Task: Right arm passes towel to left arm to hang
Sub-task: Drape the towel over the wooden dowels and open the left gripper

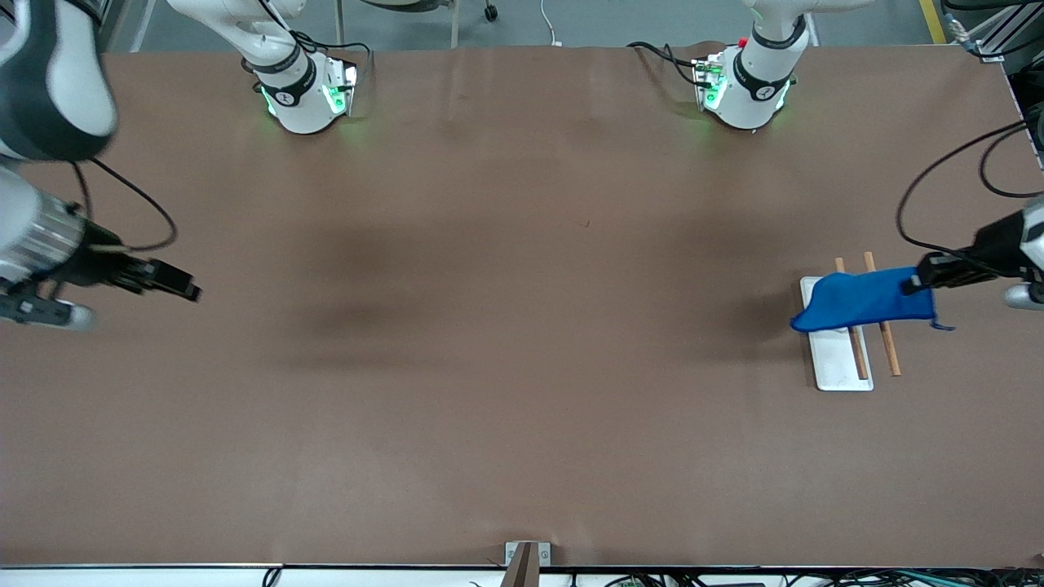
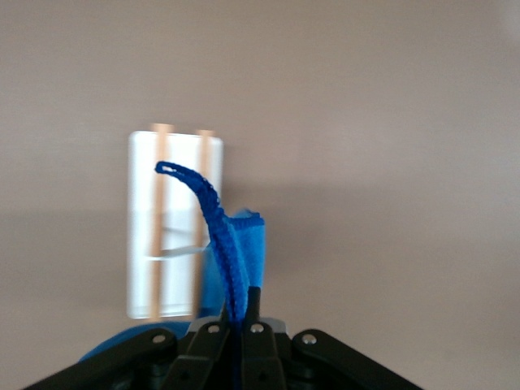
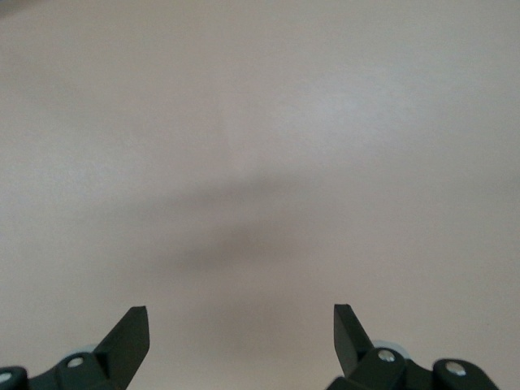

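The bright blue towel [image 1: 864, 300] hangs from my left gripper [image 1: 915, 281], which is shut on its hem at the left arm's end of the table. The towel hangs in the air above a white rack base [image 1: 836, 363] with two wooden rods [image 1: 889, 346]. In the left wrist view the towel's edge [image 2: 223, 244] rises from between my shut fingers [image 2: 254, 305], with the rack [image 2: 175, 223] beneath it. My right gripper [image 1: 189, 289] is open and empty above bare table at the right arm's end; its fingertips [image 3: 134, 329] stand wide apart.
Both arm bases stand along the table's edge farthest from the front camera: the right arm's [image 1: 306, 94] and the left arm's, with a red knob [image 1: 746, 86]. Black cables [image 1: 922, 212] loop beside the left gripper. A small bracket [image 1: 526, 558] sits at the edge nearest the front camera.
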Available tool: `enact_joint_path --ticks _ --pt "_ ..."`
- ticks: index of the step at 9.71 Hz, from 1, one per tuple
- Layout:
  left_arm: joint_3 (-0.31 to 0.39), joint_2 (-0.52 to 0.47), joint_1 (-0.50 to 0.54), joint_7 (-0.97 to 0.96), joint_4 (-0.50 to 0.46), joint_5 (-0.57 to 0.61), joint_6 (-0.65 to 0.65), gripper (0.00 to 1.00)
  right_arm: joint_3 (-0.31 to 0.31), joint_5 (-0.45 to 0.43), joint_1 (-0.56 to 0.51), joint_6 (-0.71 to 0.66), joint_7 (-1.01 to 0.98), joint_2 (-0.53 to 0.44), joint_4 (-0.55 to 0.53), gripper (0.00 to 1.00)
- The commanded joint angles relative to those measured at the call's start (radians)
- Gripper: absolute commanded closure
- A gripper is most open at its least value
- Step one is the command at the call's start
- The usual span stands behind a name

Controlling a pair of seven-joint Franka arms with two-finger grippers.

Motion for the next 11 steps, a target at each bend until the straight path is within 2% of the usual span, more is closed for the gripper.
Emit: enact_joint_path --ticks 1,3,4,5,6,7,8,10,11 --pt "0.066 0.107 -0.007 0.002 0.052 0.046 0.065 0.99 -0.052 -0.021 0.007 -0.148 0.015 -0.021 0.122 0.00" --pt "0.147 0.160 -0.002 0.002 0.054 0.034 0.128 0.98 -0.071 -0.023 0.007 -0.232 0.003 -0.054 0.170 0.00" --pt "0.160 0.192 -0.001 0.002 0.049 0.034 0.169 0.98 -0.074 -0.026 -0.001 -0.271 -0.039 -0.069 0.197 0.00" --pt "0.161 0.214 0.013 0.003 0.048 0.032 0.189 0.92 -0.090 -0.026 -0.009 -0.324 -0.057 -0.087 0.211 0.00" --pt "0.161 0.234 0.022 0.002 0.042 0.031 0.200 0.77 -0.089 -0.037 -0.015 -0.329 -0.059 -0.104 0.208 0.00" --pt "0.161 0.251 0.027 0.003 0.042 0.032 0.203 0.20 -0.086 -0.075 -0.016 -0.333 -0.063 -0.107 0.199 0.00" --pt "0.161 0.257 0.020 0.002 0.049 0.037 0.203 0.00 -0.087 -0.078 -0.016 -0.326 -0.088 -0.104 0.201 0.00" --pt "0.154 0.207 -0.013 -0.011 0.046 0.046 0.199 0.00 -0.086 -0.089 -0.012 -0.314 -0.099 -0.104 0.198 0.00" --pt "0.152 0.170 -0.029 -0.014 0.043 0.048 0.189 0.00 -0.083 -0.121 -0.009 -0.308 -0.109 -0.104 0.194 0.00"
